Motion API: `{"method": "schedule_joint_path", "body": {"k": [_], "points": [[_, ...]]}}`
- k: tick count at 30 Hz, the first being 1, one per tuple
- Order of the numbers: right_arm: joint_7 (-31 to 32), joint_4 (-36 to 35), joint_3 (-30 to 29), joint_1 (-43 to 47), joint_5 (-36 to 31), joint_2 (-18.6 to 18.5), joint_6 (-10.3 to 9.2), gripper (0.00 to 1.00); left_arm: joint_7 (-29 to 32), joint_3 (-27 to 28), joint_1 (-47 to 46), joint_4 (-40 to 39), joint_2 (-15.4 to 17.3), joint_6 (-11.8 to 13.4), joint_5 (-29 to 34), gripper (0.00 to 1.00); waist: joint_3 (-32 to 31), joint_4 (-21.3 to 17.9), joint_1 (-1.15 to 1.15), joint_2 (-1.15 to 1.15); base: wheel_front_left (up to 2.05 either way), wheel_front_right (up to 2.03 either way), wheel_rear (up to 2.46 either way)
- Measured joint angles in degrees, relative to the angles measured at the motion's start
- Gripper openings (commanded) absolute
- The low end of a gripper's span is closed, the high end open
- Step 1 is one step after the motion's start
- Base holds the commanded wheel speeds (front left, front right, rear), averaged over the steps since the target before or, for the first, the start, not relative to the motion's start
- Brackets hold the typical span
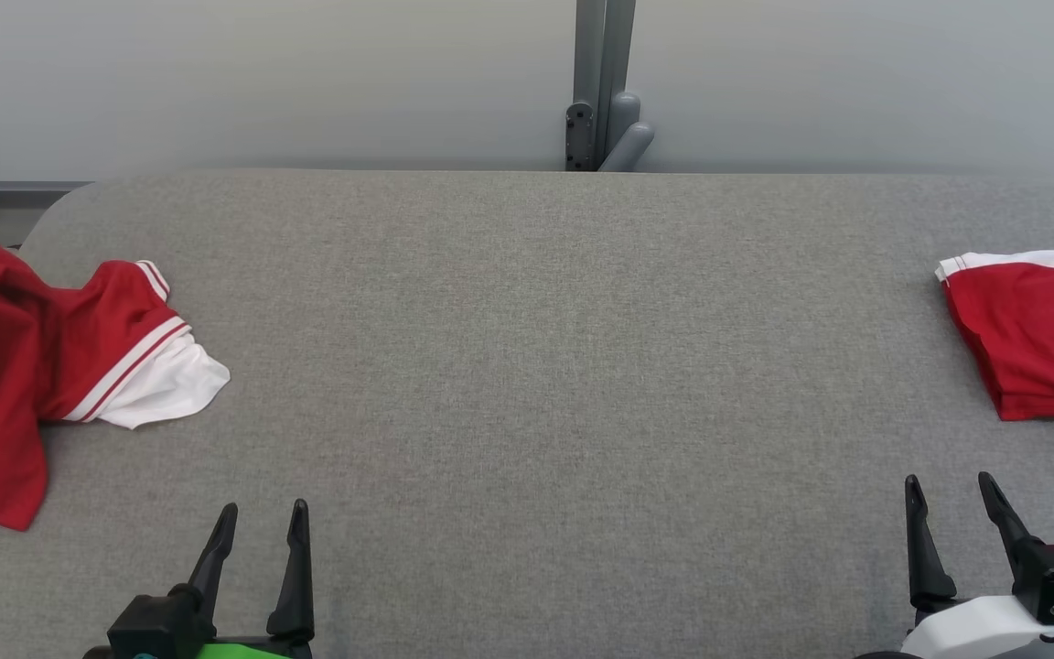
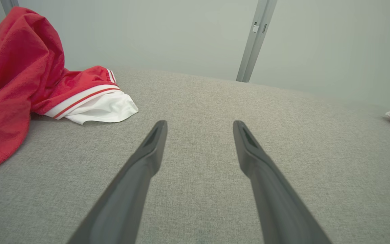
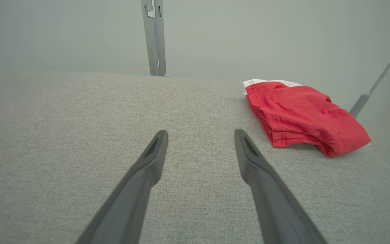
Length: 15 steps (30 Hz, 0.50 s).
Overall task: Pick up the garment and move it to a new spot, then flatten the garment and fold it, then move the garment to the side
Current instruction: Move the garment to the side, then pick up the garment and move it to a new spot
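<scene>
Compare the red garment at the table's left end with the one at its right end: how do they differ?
The left garment is crumpled in a loose heap; the right garment is folded into a flat stack. The left garment spills out a broad white panel with striped trim; the right garment shows just a thin white edge. Both are red and white, lying on the grey table.

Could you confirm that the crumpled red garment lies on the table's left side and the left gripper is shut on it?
No: the crumpled red garment does lie on the table's left side, but the left gripper stands open, apart from it, as the left wrist view shows.
</scene>
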Motion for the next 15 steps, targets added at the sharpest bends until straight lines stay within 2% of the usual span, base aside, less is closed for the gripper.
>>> {"method": "schedule_joint_path", "body": {"k": [15], "points": [[0.0,-0.4,-1.0,-0.1,0.5,0.0,0.0,1.0,0.0,-0.9,-0.5,1.0,0.5,0.0,-0.5,1.0,0.2,-1.2,0.0,0.0,0.0,0.0,0.0]]}}
